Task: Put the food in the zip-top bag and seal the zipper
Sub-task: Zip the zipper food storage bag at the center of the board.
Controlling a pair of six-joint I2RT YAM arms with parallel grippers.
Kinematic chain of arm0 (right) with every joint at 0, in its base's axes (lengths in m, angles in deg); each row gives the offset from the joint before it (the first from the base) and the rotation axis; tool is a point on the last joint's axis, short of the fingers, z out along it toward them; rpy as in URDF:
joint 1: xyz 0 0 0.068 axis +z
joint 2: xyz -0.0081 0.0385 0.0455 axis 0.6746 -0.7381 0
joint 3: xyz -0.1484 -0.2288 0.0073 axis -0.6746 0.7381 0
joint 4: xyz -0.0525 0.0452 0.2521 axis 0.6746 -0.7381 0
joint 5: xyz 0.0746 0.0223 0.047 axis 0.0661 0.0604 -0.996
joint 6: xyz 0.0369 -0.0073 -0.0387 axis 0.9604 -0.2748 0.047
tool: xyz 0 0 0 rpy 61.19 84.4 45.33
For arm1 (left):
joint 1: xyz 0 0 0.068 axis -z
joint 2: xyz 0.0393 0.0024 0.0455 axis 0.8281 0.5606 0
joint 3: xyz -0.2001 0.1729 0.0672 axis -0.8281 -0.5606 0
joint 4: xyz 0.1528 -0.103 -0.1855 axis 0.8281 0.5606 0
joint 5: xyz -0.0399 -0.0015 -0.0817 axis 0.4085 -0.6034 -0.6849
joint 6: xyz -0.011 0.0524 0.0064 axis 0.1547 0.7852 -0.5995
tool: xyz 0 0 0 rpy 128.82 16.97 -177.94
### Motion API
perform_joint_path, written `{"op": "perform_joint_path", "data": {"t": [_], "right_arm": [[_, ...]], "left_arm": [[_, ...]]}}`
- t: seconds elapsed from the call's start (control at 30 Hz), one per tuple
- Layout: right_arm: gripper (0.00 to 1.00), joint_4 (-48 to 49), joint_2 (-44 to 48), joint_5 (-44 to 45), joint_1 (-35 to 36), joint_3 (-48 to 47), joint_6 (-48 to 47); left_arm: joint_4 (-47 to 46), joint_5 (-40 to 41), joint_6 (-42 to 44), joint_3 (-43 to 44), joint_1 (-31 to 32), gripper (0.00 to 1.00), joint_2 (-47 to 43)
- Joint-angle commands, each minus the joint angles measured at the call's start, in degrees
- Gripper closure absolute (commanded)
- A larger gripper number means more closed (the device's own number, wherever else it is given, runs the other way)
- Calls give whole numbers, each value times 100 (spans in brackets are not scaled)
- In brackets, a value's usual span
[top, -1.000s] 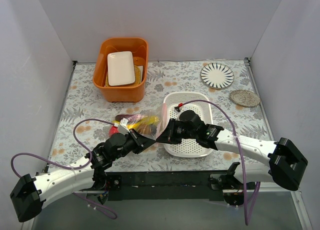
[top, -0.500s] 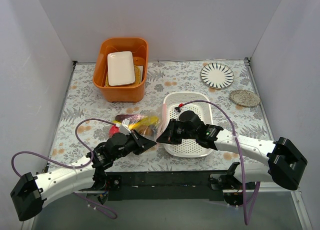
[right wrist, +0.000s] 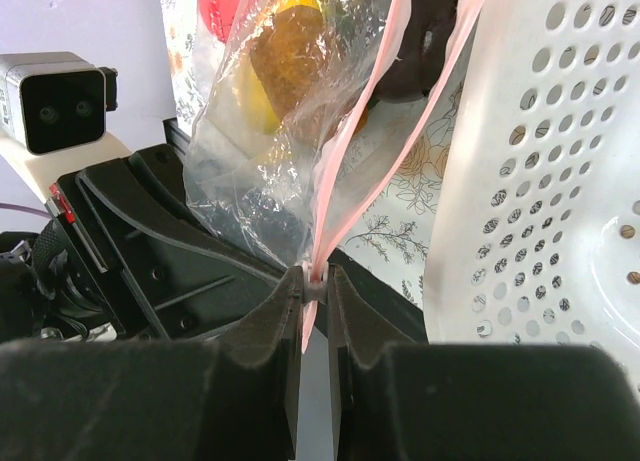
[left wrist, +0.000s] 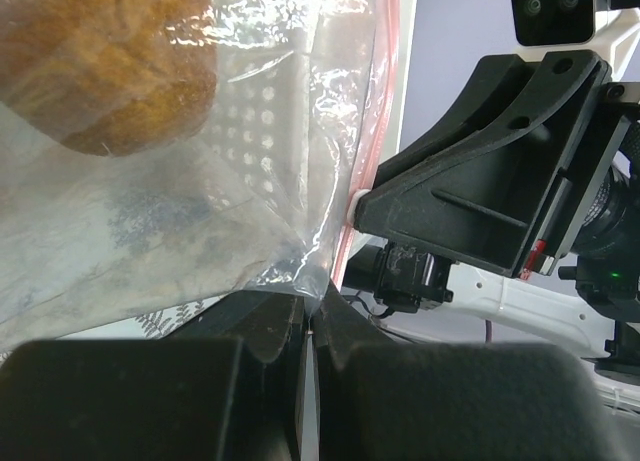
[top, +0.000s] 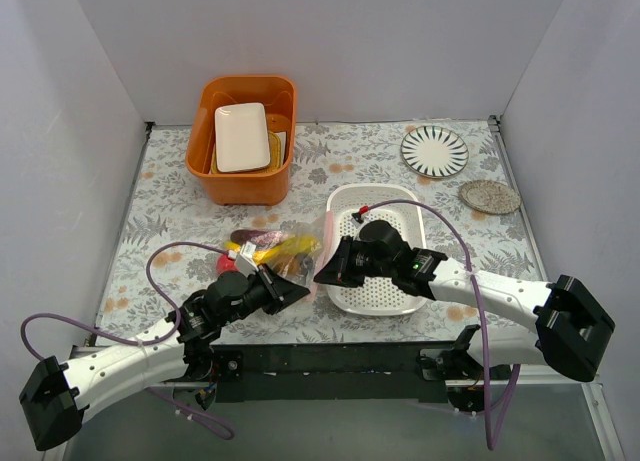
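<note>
Overhead view: bright, even, diffuse light. White walls (top: 330,41) wash pale; shadows on the bench (top: 150,211) are soft and short. Focus sharp throughout.
Left wrist view: white glare patches on the bag (left wrist: 200,211); near jaws dark, blurred.
Right wrist view: bag crinkles glint, basket (right wrist: 560,181) nearly overexposed, foreground jaws out of focus.

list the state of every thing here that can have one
bag, loaded, pinched by both grippers
food, inside the bag
zipper, strips apart above the right gripper's pinch, not sealed there
left gripper, shut on the bag's film
right gripper, shut on the zipper
basket, upright, partly under the right arm
orange bin, upright, white dish inside
striped plate, flat, face up
</note>
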Motion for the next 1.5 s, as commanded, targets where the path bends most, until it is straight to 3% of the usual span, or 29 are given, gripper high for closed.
{"op": "perform_joint_path", "data": {"t": [0.0,1.0,1.47], "right_arm": [[85,318,58,299,-141,-62,-63],[85,11,67,370,-414,-228,-362],[85,28,-21,150,-906,-273,-608]], "left_arm": [[322,-239,-2046,-122,18,100,-42],[831,-274,-2108,-333,27,100,-648],[1279,-239,-2055,-219,18,100,-921]]}}
